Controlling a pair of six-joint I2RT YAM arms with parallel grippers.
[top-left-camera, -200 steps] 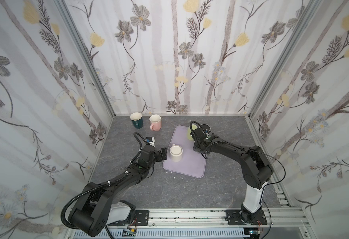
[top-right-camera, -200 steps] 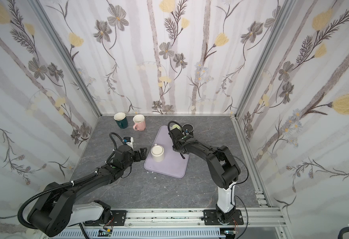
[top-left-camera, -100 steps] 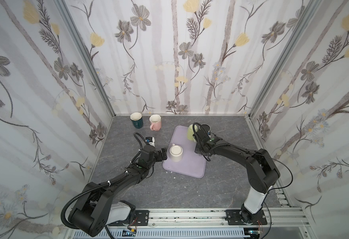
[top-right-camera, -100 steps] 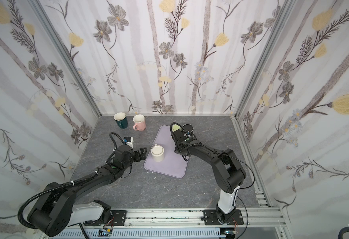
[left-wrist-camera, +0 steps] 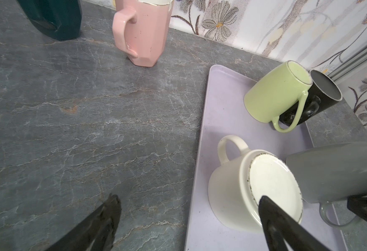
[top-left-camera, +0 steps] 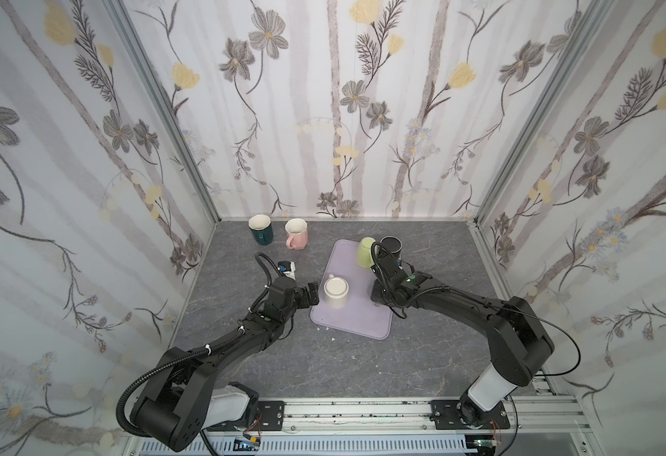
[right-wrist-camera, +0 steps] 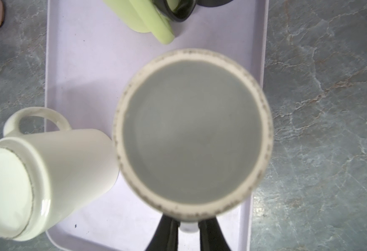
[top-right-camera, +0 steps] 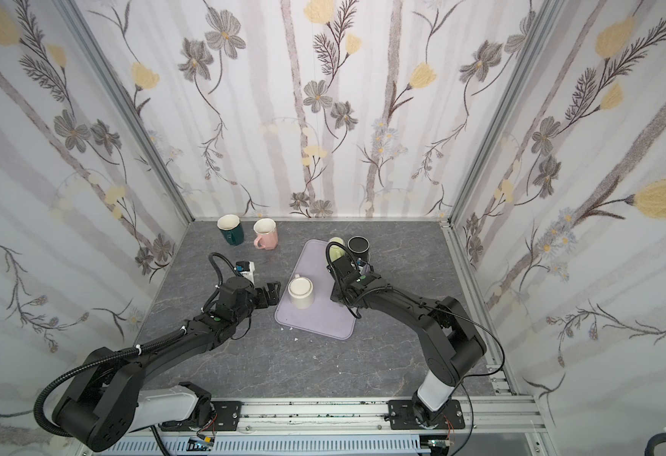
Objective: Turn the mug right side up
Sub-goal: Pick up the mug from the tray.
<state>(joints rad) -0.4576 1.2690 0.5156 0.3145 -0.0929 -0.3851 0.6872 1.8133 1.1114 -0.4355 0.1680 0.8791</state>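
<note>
My right gripper (right-wrist-camera: pixel 188 226) is shut on the handle of the grey mug (right-wrist-camera: pixel 191 134), whose flat base with its speckled ring faces the wrist camera. In the left wrist view the grey mug (left-wrist-camera: pixel 330 173) hangs tilted over the lilac tray (left-wrist-camera: pixel 221 104), handle low. In both top views the right wrist hides it. An upside-down white mug (top-left-camera: pixel 336 292) stands on the tray beside it. My left gripper (top-left-camera: pixel 313 294) is open at the tray's left edge, one fingertip (left-wrist-camera: pixel 267 206) over the white mug's base.
A green mug (top-left-camera: pixel 364 252) stands upside down beside a black mug (top-left-camera: pixel 391 245) at the tray's far end. A pink mug (top-left-camera: pixel 296 233) and a dark teal mug (top-left-camera: pixel 260 228) stand upright near the back wall. Patterned walls close in three sides.
The right arm has drawn a little toward the front along the tray's right side with the grey mug in its grip. The left arm has not moved.
</note>
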